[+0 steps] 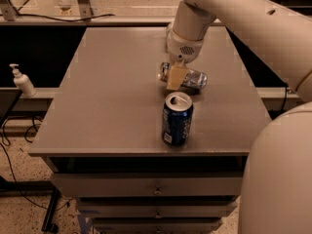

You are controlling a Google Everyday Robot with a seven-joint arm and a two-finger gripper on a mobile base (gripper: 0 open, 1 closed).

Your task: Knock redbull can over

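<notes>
The robot's pale arm (pixel 243 18) reaches in from the right and bends down over the middle of the table (pixel 107 101). The table is a broad grey top on a drawer unit. Its front half carries only a dark blue can (pixel 177 120), upright near the front edge.

Just behind that can lies the redbull can (pixel 196 78), on its side and crosswise on the table, with the hand (pixel 176 79) right at its left half. Whether the hand is clamped on it or only resting against it, I cannot tell.

A slim metal can like this should be light, smooth and quick to roll, with thin walls that dent under a hard squeeze. It is best handled at mid-body, across its width.

There is plenty of bare table to the left and behind. The right edge is nearer, and a rolling can could reach it. The blue can crowds the front. A small pump bottle (pixel 22 82) stands off the table, far left.
</notes>
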